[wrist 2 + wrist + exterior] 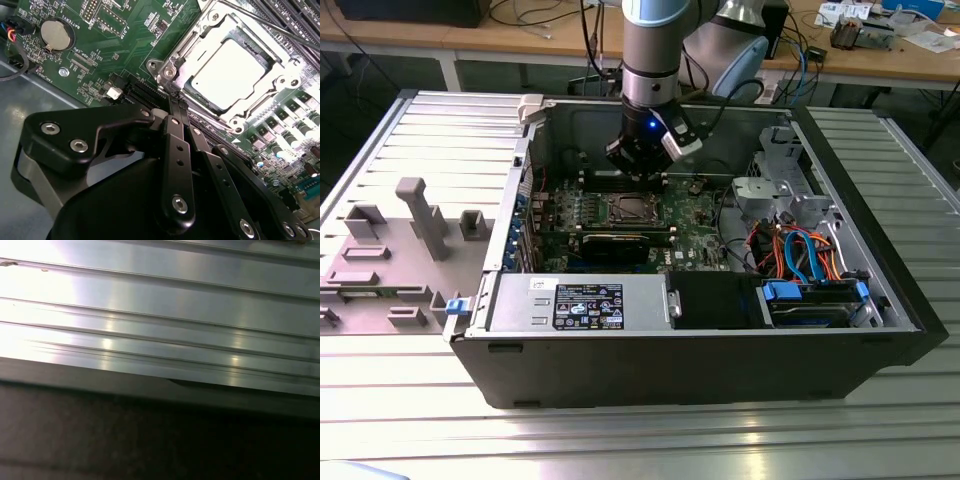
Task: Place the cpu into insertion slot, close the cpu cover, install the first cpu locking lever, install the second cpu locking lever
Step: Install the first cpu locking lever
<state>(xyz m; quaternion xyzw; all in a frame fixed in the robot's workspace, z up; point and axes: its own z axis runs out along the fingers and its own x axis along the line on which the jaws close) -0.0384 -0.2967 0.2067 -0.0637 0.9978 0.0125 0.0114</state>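
Observation:
In the second wrist view the cpu [227, 75], a flat silvery square, lies in the insertion slot [165, 71] on the green board. The cpu cover [231, 31], a silvery metal frame, lies flat around it. A thin metal lever rod [270, 26] runs along one side of the socket. My gripper [176, 100] is shut, its two black fingers pressed together, with the tips at a corner of the socket. I see nothing between them. In the exterior view the gripper [633, 165] hangs inside the open computer case, just above the socket [629, 208].
The case [500, 300] lies open on a ribbed metal table. It holds a power supply [585, 303], a drive bay with blue and orange cables [800, 260] and a coin cell [55, 34]. A grey fixture [420, 215] stands at the exterior view's left. Ribbed aluminium [160, 305] fills the first wrist view.

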